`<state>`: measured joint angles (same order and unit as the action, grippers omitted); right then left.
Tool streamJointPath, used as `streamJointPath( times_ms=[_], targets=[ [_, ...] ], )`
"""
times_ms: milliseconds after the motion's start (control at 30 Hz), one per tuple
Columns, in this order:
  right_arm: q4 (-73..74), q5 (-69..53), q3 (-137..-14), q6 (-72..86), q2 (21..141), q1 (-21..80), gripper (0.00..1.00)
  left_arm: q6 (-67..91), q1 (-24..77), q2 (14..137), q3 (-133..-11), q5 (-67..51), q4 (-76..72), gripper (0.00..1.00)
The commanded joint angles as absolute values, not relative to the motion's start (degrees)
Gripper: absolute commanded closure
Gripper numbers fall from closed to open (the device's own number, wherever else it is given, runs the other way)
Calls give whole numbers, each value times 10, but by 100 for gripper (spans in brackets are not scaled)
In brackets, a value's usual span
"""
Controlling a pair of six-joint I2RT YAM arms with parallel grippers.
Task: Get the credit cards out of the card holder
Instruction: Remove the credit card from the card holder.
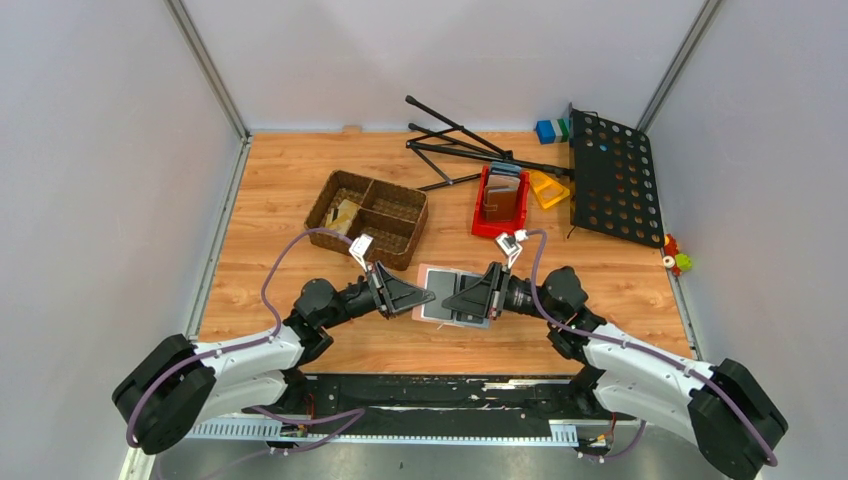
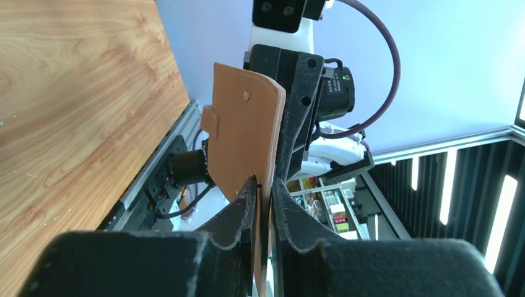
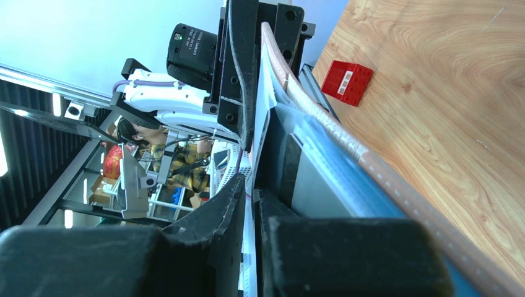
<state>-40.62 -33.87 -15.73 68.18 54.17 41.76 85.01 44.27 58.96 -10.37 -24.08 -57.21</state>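
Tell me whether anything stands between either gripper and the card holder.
Nothing visible does. The left gripper pinches the card holder's brown flap, and the right gripper is closed on a thin layer at its opposite edge.

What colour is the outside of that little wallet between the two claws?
Tan brown; the card holder shows best in the left wrist view.
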Motion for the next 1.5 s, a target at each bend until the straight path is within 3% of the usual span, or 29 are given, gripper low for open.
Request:
streamJointPath(
  times_ms=[0, 133, 533, 667, 900, 1167, 1467],
  targets=[
    [-409, -322, -157, 662, 514, 419, 88, 840, 438, 596, -93, -254, -583, 83],
    [-402, -329, -156, 656, 512, 419, 89, 836, 436, 612, -95, -260, -589, 94],
    [-397, -310, -123, 661, 497, 402, 91, 847, 417, 628, -90, -270, -617, 99],
    [-399, -307, -114, 664, 485, 399, 99, 848, 415, 627, -91, -272, -619, 100],
    [-407, -318, -123, 664, 489, 399, 100, 852, 415, 632, -95, -283, -629, 100],
    [-405, -307, -113, 672, 487, 395, 100, 859, 414, 636, -94, -285, -650, 87],
    [-409, -304, -89, 685, 493, 378, 100, 876, 411, 646, -87, -285, -686, 90]
  ],
)
